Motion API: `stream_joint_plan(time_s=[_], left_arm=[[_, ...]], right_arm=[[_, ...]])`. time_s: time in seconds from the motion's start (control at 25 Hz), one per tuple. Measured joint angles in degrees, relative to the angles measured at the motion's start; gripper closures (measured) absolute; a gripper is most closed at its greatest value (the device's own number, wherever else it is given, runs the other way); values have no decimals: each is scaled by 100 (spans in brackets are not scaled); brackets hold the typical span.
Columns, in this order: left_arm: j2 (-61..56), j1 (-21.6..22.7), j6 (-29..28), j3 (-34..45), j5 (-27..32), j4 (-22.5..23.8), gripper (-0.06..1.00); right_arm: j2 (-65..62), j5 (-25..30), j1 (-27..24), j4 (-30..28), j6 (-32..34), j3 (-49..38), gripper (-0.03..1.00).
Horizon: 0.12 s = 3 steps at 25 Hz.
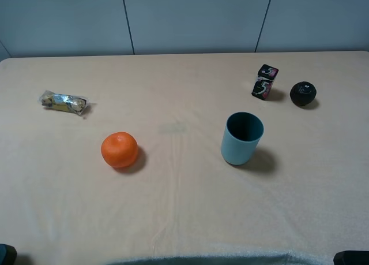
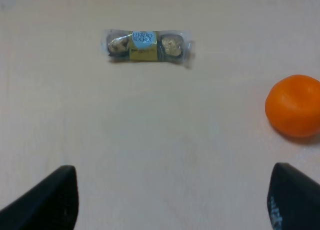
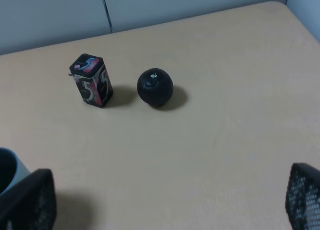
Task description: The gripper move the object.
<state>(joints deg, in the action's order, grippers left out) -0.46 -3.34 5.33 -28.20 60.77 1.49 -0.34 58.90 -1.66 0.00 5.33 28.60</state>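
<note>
Right gripper (image 3: 170, 202) fingers (image 3: 27, 200) spread wide, empty; left gripper (image 2: 170, 200) likewise. Black ball (image 3: 155, 87) sits far right on tabletop (image 1: 184, 207), beside patterned box (image 3: 91, 79). Only left wrist view reads chocolate wrapper (image 2: 148, 45) label.

Beige table (image 1: 184, 219) carries orange (image 1: 119, 149), cup (image 1: 241, 138), box (image 1: 264, 81), ball (image 1: 302, 93), seemingly chocolates (image 1: 64, 102).

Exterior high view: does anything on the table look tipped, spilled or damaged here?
Nothing stands out. The blue cup and the patterned black box stand upright, the black ball sits beside the box without touching it, and the orange and chocolate pack lie intact. No spill shows on the table.
</note>
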Motion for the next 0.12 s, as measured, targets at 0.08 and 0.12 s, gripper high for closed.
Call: stream_joint_plan(time_s=[0.08, 0.12], left_arm=[[0, 0, 0, 0, 0, 0, 17], [0, 0, 0, 0, 0, 0, 17]], right_arm=[[0, 0, 0, 0, 0, 0, 27], [0, 0, 0, 0, 0, 0, 27]])
